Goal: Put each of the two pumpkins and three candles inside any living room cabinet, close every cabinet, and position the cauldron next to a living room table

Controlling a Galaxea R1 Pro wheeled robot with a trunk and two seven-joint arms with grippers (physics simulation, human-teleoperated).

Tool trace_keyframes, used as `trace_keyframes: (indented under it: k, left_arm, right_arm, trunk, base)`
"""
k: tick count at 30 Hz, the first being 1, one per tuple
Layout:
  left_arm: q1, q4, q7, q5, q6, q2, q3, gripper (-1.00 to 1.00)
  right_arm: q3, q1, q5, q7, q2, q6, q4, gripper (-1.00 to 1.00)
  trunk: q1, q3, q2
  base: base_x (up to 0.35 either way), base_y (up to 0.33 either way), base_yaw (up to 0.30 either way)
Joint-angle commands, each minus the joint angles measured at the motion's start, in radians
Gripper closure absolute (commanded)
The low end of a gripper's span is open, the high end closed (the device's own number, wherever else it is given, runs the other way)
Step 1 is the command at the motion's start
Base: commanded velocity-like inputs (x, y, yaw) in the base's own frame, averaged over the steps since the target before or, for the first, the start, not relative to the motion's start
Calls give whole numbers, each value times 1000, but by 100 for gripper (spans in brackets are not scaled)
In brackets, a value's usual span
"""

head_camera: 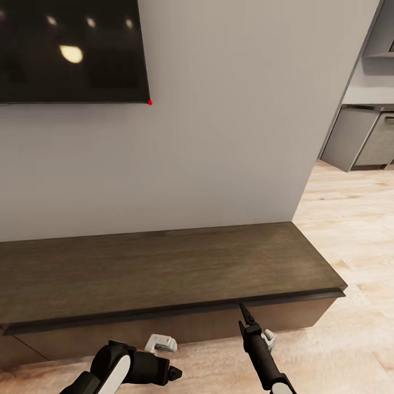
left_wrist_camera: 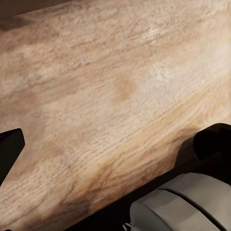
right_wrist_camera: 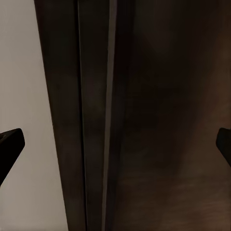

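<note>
The long, low dark-brown cabinet [head_camera: 164, 262] runs along the grey wall right in front of me, and its plain drawer fronts look flush and shut. My right gripper [head_camera: 242, 313] points up at the lip under the cabinet top, near its right end. In the right wrist view this gripper [right_wrist_camera: 115, 144] is open, with the cabinet's front edge [right_wrist_camera: 96, 120] between its spread fingertips and nothing held. My left gripper [head_camera: 174, 374] hangs low over the plank floor [left_wrist_camera: 120, 86], open and empty, one fingertip [left_wrist_camera: 8, 147] showing. Pumpkins, candles, cauldron and table are out of view.
A black wall-mounted TV [head_camera: 71, 49] hangs above the cabinet's left part. The wall ends at the right, and beyond it light wood floor [head_camera: 350, 230] leads to grey kitchen units [head_camera: 361, 137]. Part of my white base [left_wrist_camera: 187, 207] lies under the left arm.
</note>
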Motion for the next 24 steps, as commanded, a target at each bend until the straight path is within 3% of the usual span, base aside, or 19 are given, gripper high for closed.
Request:
trace_keyframes:
  k: [1, 24]
  left_arm:
    - [-1, -1, -6, -6, 3, 1, -1, -100]
    - [-1, -1, -6, -6, 3, 1, 0, -100]
  right_arm:
    - [0, 0, -10, 3, 0, 7, 0, -100]
    - [0, 0, -10, 3, 0, 7, 0, -100]
  trunk:
    - [0, -1, 0]
    - [0, -1, 0]
  base:
    - [2, 0, 0]
    - [26, 9, 0]
